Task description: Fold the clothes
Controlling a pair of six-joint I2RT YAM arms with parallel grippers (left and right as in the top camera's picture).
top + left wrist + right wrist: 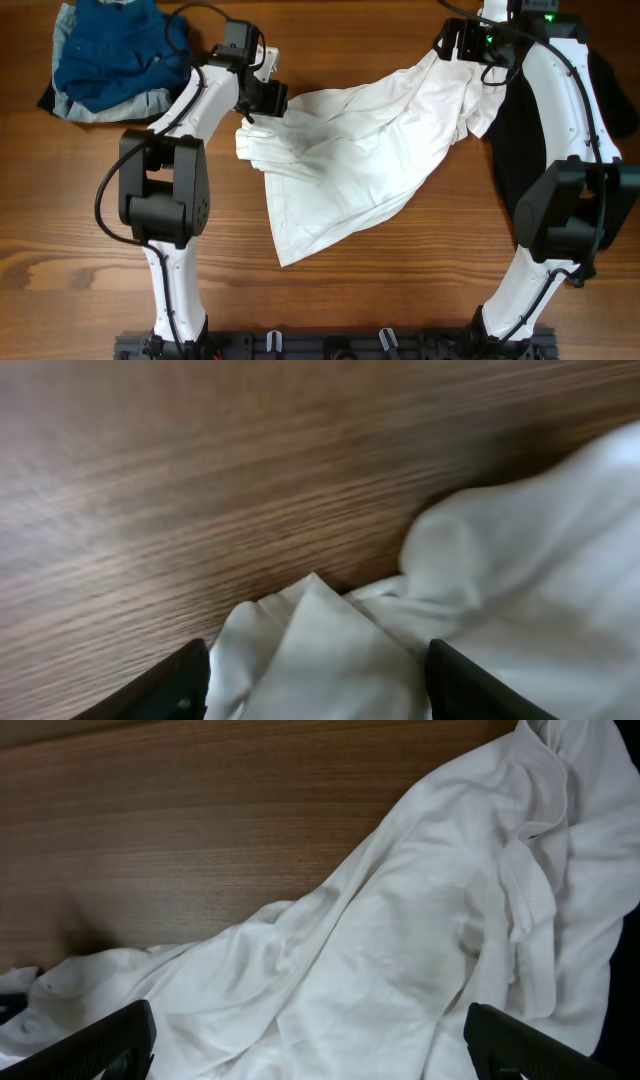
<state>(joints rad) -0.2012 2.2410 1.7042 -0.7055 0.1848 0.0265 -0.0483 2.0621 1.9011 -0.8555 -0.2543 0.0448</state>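
White shirt (350, 165) rumpled on table (400, 290), blue clothes (115, 50) apart

Bare table (400, 290) in front, white shirt (350, 160) mid-table, blue pile (115, 50) far-left

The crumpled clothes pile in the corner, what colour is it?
The crumpled clothes pile is mostly blue, best seen overhead.

The white garment (350, 150) at centre is matt cloth, soft and creased, and looks smooth-woven in the wrist views. The table (400, 300) is brown wood with fine straight grain and a faint satin sheen. At 10 o'clock the blue pile (115, 50) is heavier matt cloth, denim-like. At 3 o'clock a black cloth (512, 160) looks dull. The left arm (190, 100) and right arm (570, 100) have smooth glossy white plastic shells and matt black joints
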